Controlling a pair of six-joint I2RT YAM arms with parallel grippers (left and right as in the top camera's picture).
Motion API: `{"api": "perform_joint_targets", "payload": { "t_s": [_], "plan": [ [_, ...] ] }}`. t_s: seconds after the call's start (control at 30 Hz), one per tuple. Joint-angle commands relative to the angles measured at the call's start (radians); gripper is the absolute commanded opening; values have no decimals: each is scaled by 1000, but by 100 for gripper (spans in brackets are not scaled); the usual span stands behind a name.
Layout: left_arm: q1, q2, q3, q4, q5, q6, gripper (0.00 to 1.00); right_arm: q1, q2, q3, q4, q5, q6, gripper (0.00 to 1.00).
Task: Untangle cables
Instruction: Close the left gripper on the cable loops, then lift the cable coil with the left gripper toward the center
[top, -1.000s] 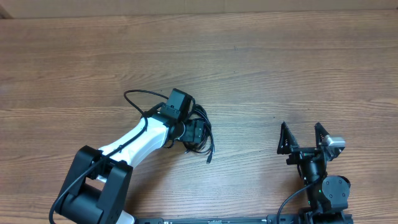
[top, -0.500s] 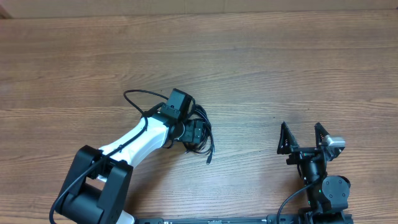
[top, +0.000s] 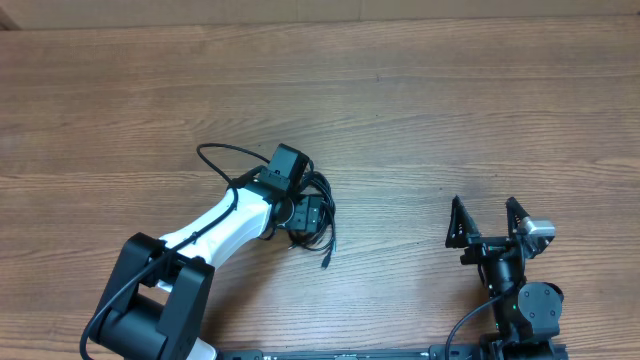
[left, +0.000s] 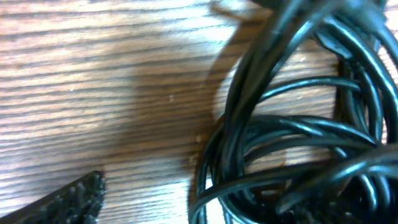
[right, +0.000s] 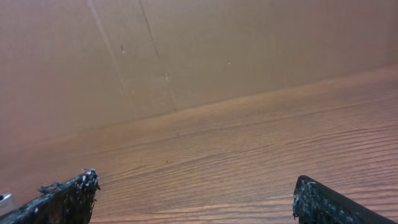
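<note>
Left black two-finger gripper (top: 305, 217): spread wide, low over bundle, clamps nothing. In wrist view, one rough black fingertip (left: 69, 200) apart from cords, bare wood between; other fingertip out of sight. Tangled coil of thin black glossy cables (top: 329, 218): on brown wooden table (top: 450, 100), left of centre, one loose end toward near edge. Right black gripper (top: 484, 214): wide open, empty, well apart from coil.

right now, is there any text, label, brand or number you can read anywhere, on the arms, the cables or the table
No text can be read in any view.
cables: plain black, no print showing.
white arm shell: no lettering that can be made out from overhead.
table: bare wood grain, no label or sign.
</note>
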Motion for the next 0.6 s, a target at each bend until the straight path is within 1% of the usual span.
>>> {"api": "perform_joint_targets", "payload": {
  "t_s": [0.0, 0.03, 0.13, 0.17, 0.27, 0.3, 0.37, 0.43, 0.57],
  "plan": [
    [-6, 39, -17, -20, -48, 67, 88, 0, -11, -11, 3, -5, 3, 100],
    [-6, 39, -17, -20, -48, 86, 82, 0, -11, -11, 3, -5, 3, 100],
    [-6, 39, -17, -16, -48, 123, 61, 0, -11, -11, 3, -5, 3, 100],
    [-6, 39, -17, -15, -48, 126, 56, 0, -10, -11, 3, -5, 3, 100],
    [-6, 39, -17, -8, -48, 136, 36, 0, -11, -11, 3, -5, 3, 100],
    [-6, 39, -17, -3, -48, 140, 31, 0, -10, -11, 3, -5, 3, 100],
    [-6, 39, -17, 3, -48, 152, 16, 0, -11, -11, 3, -5, 3, 100],
    [-6, 39, -17, 14, -48, 158, 4, 0, -11, -11, 3, -5, 3, 100],
    [-6, 38, -17, 26, -47, 171, 4, 0, -11, -11, 3, -5, 3, 100]
  ]
}}
